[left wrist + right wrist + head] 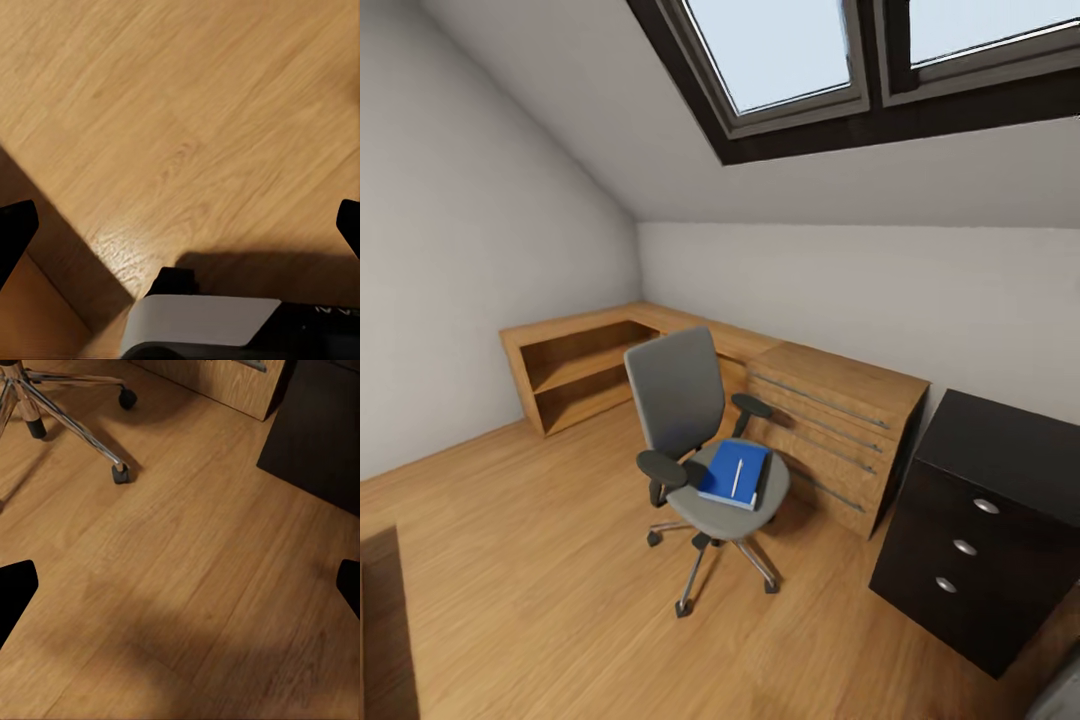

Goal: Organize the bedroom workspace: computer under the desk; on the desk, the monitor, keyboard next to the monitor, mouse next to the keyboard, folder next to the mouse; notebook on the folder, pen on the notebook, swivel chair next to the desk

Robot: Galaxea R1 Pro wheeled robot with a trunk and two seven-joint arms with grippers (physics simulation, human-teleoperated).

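Observation:
The grey swivel chair [678,400] stands in the middle of the wood floor, in front of the light wood cabinet. The blue folder [732,476] lies flat on its seat, and the white pen [737,478] lies on top of the folder. At the right stands the black desk [1000,450], its drawers fitted with round silver knobs. The chair's chrome base [67,420] and a corner of the desk [315,442] appear beyond my right gripper [180,585], which is open over bare floor. My left gripper [180,225] is open too, above floorboards. Computer, monitor, keyboard, mouse and notebook are out of view.
An L-shaped light wood cabinet [830,400] with shelves and drawers fills the far corner under the sloped ceiling and skylight. A dark brown piece of furniture [385,630] sits at the near left. Open floor lies between me and the chair.

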